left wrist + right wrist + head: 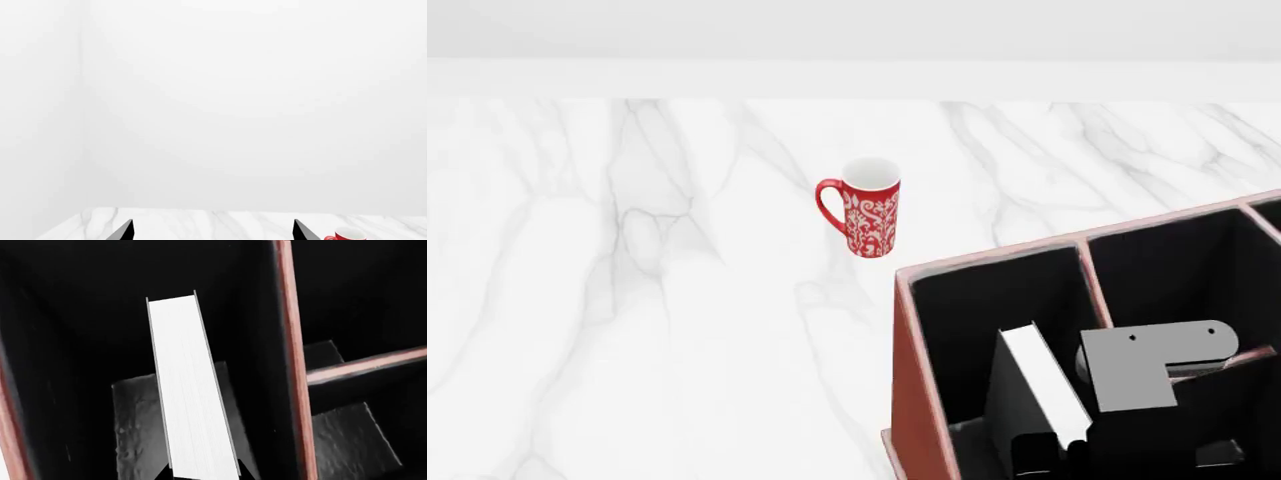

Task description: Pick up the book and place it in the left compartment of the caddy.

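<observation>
The black book (1038, 385) stands on edge inside the left compartment (988, 300) of the reddish-brown caddy (913, 400), white page edges up. My right gripper (1049, 450) reaches down into that slot from the near end. In the right wrist view the book's page edges (193, 390) run away from my right gripper (203, 474), whose two dark fingertips (162, 473) press against both covers. The slot's floor (133, 435) shows below the book; I cannot tell whether the book touches it. My left gripper (213, 232) stands open over the table, nothing between its fingers.
A red patterned mug (868, 215) stands on the white marble table (627, 300), left of and behind the caddy; its rim (347, 235) shows in the left wrist view. A pink-rimmed divider (290, 340) and crossbar (367, 365) separate the other compartments.
</observation>
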Tool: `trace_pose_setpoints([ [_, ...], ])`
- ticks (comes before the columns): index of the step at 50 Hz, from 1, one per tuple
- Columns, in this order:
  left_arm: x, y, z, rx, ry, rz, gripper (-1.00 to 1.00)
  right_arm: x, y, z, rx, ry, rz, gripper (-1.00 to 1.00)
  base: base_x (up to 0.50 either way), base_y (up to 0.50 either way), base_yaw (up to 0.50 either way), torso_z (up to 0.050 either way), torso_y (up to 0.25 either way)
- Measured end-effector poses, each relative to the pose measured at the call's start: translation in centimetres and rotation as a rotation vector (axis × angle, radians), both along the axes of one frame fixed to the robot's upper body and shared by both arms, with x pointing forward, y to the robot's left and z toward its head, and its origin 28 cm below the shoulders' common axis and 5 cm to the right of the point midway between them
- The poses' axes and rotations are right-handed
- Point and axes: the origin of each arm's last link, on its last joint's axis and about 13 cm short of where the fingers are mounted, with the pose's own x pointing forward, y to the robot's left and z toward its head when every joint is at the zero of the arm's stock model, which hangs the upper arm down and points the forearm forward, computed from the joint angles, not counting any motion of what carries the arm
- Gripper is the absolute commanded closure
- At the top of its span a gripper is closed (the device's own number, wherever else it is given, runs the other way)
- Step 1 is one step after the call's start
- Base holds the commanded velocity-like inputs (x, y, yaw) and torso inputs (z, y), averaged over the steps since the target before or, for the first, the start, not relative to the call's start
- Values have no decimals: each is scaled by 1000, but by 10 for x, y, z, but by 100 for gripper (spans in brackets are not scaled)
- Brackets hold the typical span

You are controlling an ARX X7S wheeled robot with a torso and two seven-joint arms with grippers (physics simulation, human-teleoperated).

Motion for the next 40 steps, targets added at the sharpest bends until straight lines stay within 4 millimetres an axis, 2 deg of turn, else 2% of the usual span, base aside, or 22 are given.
trace_pose_setpoints([
  [40,-1,0,1,2,-5,-3,-100,3,1,-12,13,21,1,100,0,0,0,0,1],
])
